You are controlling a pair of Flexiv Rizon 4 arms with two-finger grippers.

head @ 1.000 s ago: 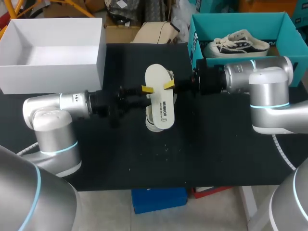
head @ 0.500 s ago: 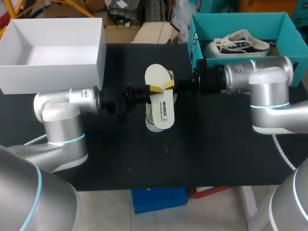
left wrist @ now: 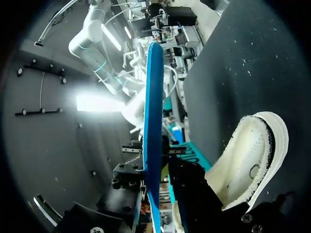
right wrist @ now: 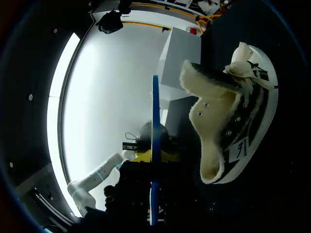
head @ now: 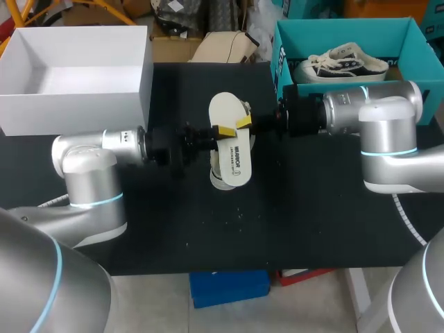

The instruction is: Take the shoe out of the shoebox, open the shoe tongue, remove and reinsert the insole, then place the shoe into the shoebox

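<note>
Left arm moved inward from the table's left edge over the last second, so that the left gripper [head: 223, 130] is brought onto the left rim of the insole [head: 230, 149]; the insole, the shoe and the right arm are unchanged.

At mid-table [head: 312, 222] the cream insole is held level above the black surface, blue underside down. It is pinched at its right rim by the right gripper [head: 243, 123], whose yellow tip lies on its top face. The left gripper meets the opposite rim, and in the left wrist view the insole is seen edge-on inside it; whether it is clamped cannot be told. The shoe [head: 220, 180] stands on its sole directly under the insole, with the fleece-lined opening and the tongue turned out.

At the far left corner an open white box [head: 69, 111] is set. At the far right corner the teal shoebox [head: 279, 55] is set, with a second shoe [head: 340, 62] inside it.
</note>
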